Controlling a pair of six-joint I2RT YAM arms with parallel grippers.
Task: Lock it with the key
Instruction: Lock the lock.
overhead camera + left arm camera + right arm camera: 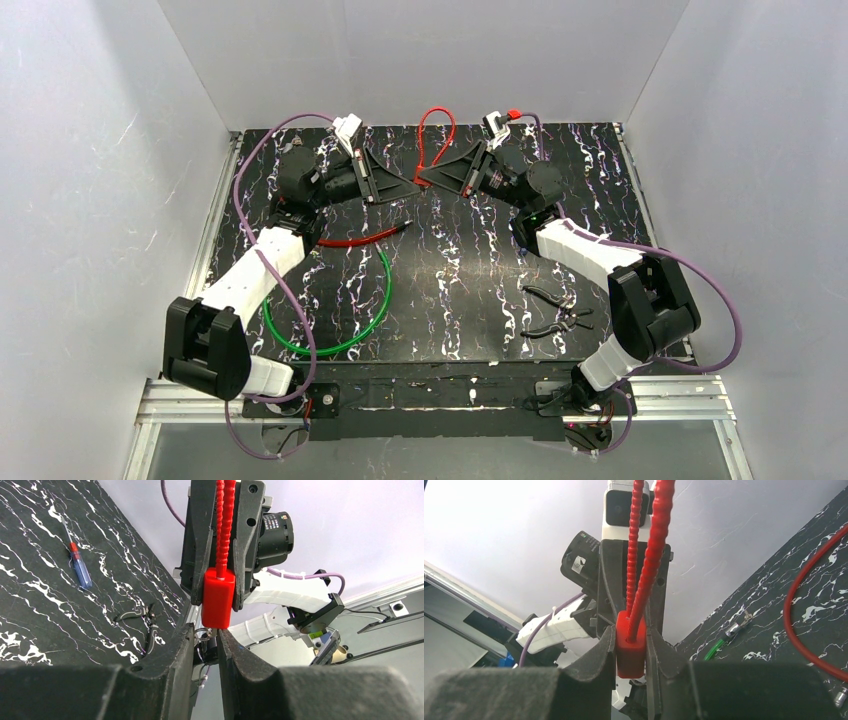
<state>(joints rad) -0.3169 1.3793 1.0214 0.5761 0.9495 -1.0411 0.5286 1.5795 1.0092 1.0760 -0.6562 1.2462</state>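
Aloft, right claw [630,632] tight around red lock [630,659], left claw [205,631] at its base.

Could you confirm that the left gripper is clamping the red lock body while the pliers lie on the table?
Not quite: the right gripper clamps the red lock body, as the right wrist view shows; the pliers do lie on the table.

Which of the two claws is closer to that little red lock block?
Right. The right gripper clamps the red lock body between its fingers. The left gripper faces it from the opposite side, fingertips close to the lock's end.
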